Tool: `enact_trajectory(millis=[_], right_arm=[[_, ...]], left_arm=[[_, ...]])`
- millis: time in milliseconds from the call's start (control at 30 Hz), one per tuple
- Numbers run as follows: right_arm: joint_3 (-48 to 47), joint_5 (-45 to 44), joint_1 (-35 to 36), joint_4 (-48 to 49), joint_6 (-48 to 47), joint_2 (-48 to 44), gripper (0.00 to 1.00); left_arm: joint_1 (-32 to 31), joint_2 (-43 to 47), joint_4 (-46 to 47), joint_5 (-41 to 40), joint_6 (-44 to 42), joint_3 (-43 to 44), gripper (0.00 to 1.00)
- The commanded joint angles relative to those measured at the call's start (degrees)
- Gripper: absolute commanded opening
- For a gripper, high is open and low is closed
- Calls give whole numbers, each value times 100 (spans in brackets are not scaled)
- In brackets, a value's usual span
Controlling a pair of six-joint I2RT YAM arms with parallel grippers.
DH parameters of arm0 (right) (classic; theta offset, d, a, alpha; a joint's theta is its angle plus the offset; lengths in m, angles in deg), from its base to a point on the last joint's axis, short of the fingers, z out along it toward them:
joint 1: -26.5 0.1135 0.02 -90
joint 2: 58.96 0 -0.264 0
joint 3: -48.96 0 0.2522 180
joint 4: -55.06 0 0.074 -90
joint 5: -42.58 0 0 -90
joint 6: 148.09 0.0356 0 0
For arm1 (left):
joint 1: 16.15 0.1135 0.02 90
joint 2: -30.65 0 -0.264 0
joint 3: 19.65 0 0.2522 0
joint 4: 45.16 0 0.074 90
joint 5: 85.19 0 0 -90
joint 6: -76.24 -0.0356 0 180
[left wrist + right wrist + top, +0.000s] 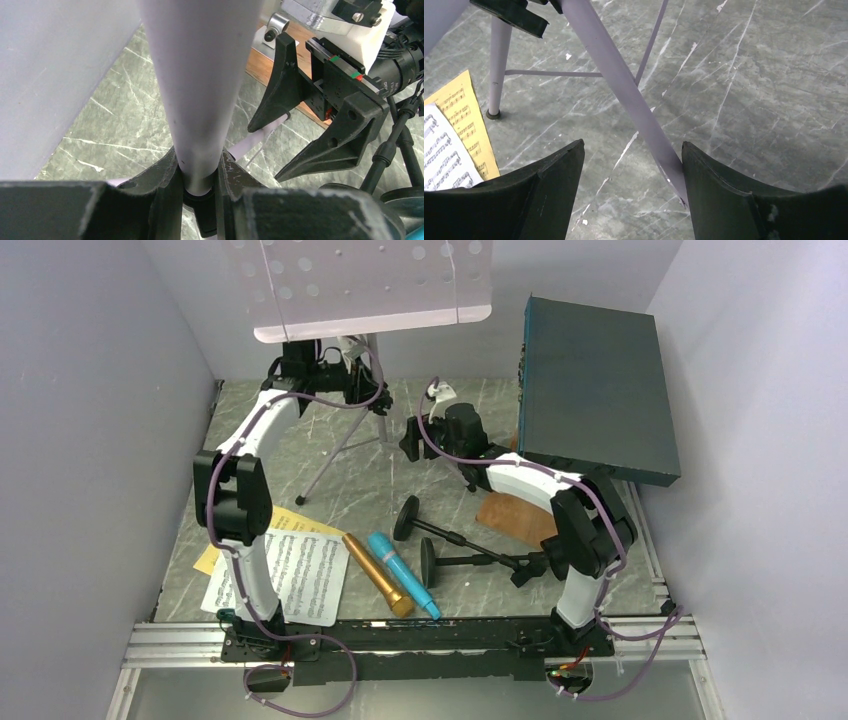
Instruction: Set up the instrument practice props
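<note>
Clerk: Item one, location?
Checker: Music desk (370, 285), pale and perforated, upright at rear left of the table (440, 465); pale lilac tripod legs (340, 455) splayed beneath.
Clerk: Handling?
Checker: Judged light, thin-tubed and top-heavy, with smooth metal that may slip or tip. Best hold is the central pole (200, 75), low, near the leg hub.
Clerk: Grippers?
Checker: Left gripper (200, 175) clamped on that pole. Right gripper (631, 165) has its jaws apart; one leg (624, 85) runs between them, close against one finger and not gripped.
Clerk: Remaining stock?
Checker: Sheet-music pages (285, 570) near left; gold microphone (375, 573) and blue microphone (402, 573) near centre; two mic holders (440, 530) lying on their sides by the right arm.
</note>
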Motion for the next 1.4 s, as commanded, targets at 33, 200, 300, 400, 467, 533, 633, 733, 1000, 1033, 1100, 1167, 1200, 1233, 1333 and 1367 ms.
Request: enact_trajectory(millis=[33, 200, 300, 400, 467, 533, 633, 733, 1000, 1033, 1100, 1167, 1200, 1233, 1333, 1367], right_arm=[[177, 729, -50, 202, 460, 295, 72], [304, 685, -55, 329, 480, 259, 71], [391, 582, -53, 337, 461, 219, 72], [464, 514, -54, 323, 452, 203, 72], [549, 481, -57, 372, 479, 178, 72], [620, 452, -53, 427, 481, 148, 73], [556, 415, -50, 356, 429, 150, 73], [579, 413, -58, 392, 419, 101, 73], [613, 579, -56, 517, 425, 2, 76], [629, 581, -54, 536, 434, -6, 77], [595, 566, -62, 490, 428, -20, 77], [587, 532, -59, 452, 412, -47, 77], [616, 502, -58, 474, 404, -80, 78], [652, 456, -58, 510, 402, -109, 78], [611, 354, -74, 427, 413, -164, 80], [584, 332, -83, 368, 419, -201, 80]], left_arm=[[-227, -73, -587, 473, -224, 788, 0], [-217, -30, 217, 743, 301, 349, 0], [-217, -64, 534, 728, 435, 21, 0], [-217, 12, 789, 641, 543, -326, 0], [-217, 18, 792, 502, 639, -392, 0], [-209, -51, 660, 377, 736, -264, 0], [-208, -59, 539, 250, 880, -189, 14], [-202, 137, 771, 42, 1048, -405, 38], [102, 840, 2180, -832, 2219, -1276, 99], [146, 966, 2327, -972, 2341, -1436, 99], [234, 1271, 2486, -1280, 2567, -1740, 99], [315, 1594, 2353, -1807, 2734, -2048, 100], [345, 1766, 2268, -2157, 2793, -2217, 100], [367, 1973, 2128, -2549, 2962, -2409, 100], [380, 2798, 1327, -4051, 3671, -3125, 99], [380, 3099, 1243, -4286, 3829, -3453, 99]])
